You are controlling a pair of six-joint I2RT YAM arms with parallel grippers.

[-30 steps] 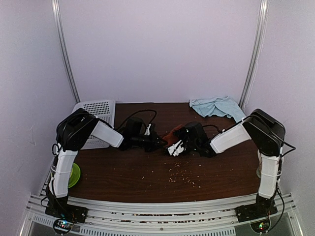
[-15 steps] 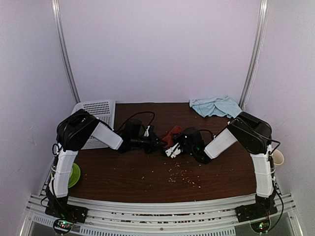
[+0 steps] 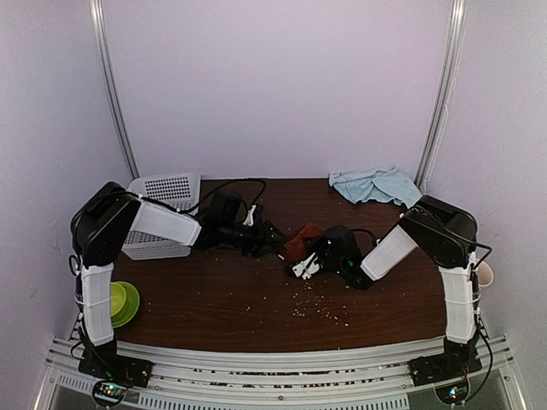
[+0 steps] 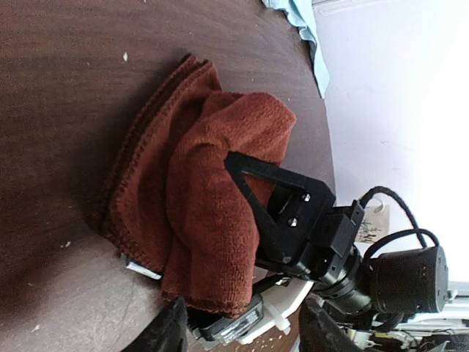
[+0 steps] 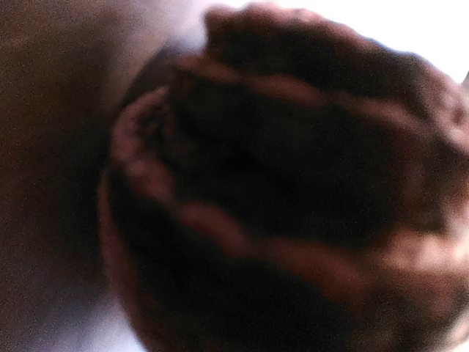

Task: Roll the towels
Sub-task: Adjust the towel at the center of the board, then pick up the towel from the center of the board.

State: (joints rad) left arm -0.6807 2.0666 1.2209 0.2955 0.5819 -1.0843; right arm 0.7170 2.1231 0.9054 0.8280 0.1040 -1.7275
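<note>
The rust-red towel [image 3: 299, 242] lies bunched in a loose lump at the middle of the table. In the left wrist view, folds of the rust-red towel [image 4: 209, 198] hang between the right gripper's black fingers [image 4: 256, 192], which are shut on it. From above, my right gripper [image 3: 304, 255] sits at the lump's near right side. My left gripper [image 3: 272, 235] stands open just left of the towel, its dark fingertips [image 4: 170, 331] apart and holding nothing. Blurred red cloth [image 5: 278, 183] fills the right wrist view. The light-blue towel [image 3: 376, 184] lies crumpled at the back right.
A white perforated basket [image 3: 162, 213] stands at the back left, beside the left arm. A green bowl [image 3: 121, 301] sits at the near left edge. Crumbs [image 3: 318, 309] dot the table in front of the grippers. A pale cup [image 3: 485, 273] shows behind the right arm.
My left gripper has opened, let go of the rust-red towel and risen a little. My right gripper has moved in and shut on the towel.
</note>
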